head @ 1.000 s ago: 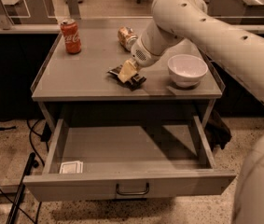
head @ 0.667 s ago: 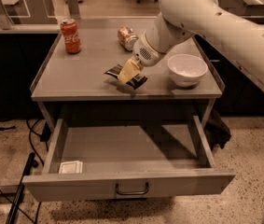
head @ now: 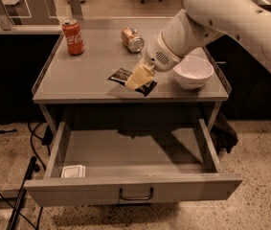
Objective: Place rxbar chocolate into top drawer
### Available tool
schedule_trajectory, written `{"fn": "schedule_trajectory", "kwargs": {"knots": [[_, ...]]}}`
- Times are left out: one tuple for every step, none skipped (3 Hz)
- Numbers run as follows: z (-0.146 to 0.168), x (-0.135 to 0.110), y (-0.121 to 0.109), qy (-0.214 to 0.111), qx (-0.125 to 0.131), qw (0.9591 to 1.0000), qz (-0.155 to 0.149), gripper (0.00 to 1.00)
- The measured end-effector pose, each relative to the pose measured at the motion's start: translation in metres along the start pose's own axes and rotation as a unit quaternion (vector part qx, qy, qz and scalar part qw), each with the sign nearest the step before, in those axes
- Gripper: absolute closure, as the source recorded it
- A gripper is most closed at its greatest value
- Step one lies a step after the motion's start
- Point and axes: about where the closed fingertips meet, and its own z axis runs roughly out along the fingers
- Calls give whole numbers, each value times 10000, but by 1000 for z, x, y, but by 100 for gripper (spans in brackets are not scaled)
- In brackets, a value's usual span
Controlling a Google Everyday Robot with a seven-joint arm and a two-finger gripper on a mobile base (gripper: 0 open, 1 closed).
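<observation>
**Gripper holds the bar over the front of the table, drawer open below**

You see the gripper (head: 137, 76) with its pale fingers near the middle of the grey metal table top (head: 87, 75), a little toward 5 o'clock and close to the front edge. The jaws are clenched on the rxbar chocolate (head: 119, 75), a small flat bar in a dark brown-black wrapper. The bar sticks out of the gripper on both sides, and it is tilted. Its shadow lies on the table top just under it. The thick white robot arm (head: 221, 18) comes in from 2 o'clock.

On the same table top you find a red cola can (head: 73, 37) upright in the 10 o'clock corner. A second, copper-coloured can (head: 132, 39) lies on its side at 12 o'clock. A white round bowl (head: 193, 72) stands at 3 o'clock, just beside the wrist of the arm.

Under the table top, the top drawer (head: 183, 188), wide, shallow and of grey metal, stands open toward you. Its dark curved wire handle (head: 135, 195) is in the centre of the front panel. Inside it, in the 7 o'clock corner, lies a small white card (head: 73, 171). The bar is above the table, not in the drawer.
</observation>
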Motion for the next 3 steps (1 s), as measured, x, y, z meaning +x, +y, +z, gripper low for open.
{"fn": "schedule_trajectory", "kwargs": {"knots": [[-2, -4, 13, 61, -243, 9991, -344, 100], [-11, 3, 40, 147, -544, 9969, -557, 100], [-10, 25, 64, 221, -712, 9950, -659, 100]]}}
